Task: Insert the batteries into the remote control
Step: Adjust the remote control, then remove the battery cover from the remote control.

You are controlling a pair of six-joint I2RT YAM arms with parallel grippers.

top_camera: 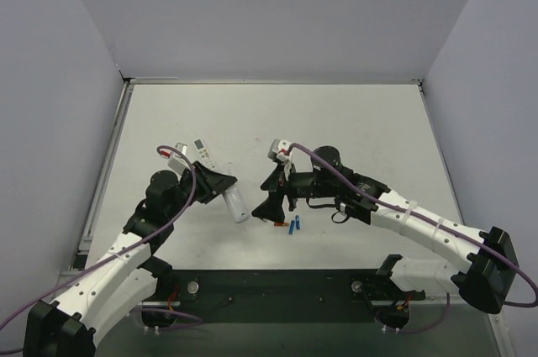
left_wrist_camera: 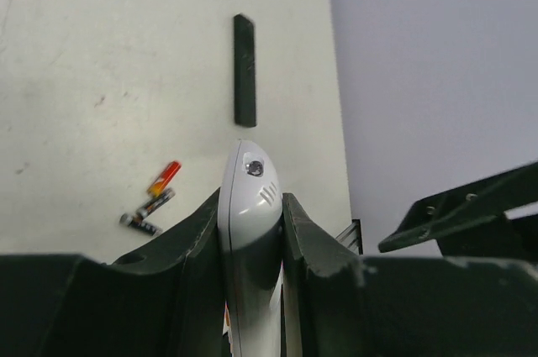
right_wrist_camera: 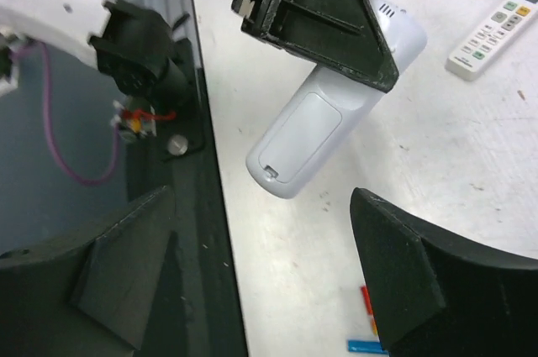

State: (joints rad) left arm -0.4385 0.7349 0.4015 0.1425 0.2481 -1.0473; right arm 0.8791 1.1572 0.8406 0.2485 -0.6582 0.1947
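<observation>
Holding: the left gripper (left_wrist_camera: 249, 210) is clamped on the remote control (right_wrist_camera: 307, 134), one dark finger pressed against each long side.
Remote position: it sits between the two arms, over the near part of the table (top_camera: 336, 122), and its free end points towards the near edge of the table.
Remote face shown: the right wrist view sees the plain white back, with the outline of a rectangular cover and a small notch at the free end.
Right pincer: its fingers (right_wrist_camera: 126, 260) stand wide apart with nothing between them, just beside the remote's free end.
Batteries (top_camera: 294, 225): two blue cells lie on the table close together, near the right gripper and apart from the remote.
Other cells: a red cell (left_wrist_camera: 166, 175) and a dark grey cell (left_wrist_camera: 140, 223) lie loose on the table.
Other remotes: a slim black remote (left_wrist_camera: 244, 70) lies flat beyond the held one. A second white remote (right_wrist_camera: 492, 34) lies face up with rows of buttons.
Writing: the print on the cells and the button legends are too small to read, and no brand name can be made out.
</observation>
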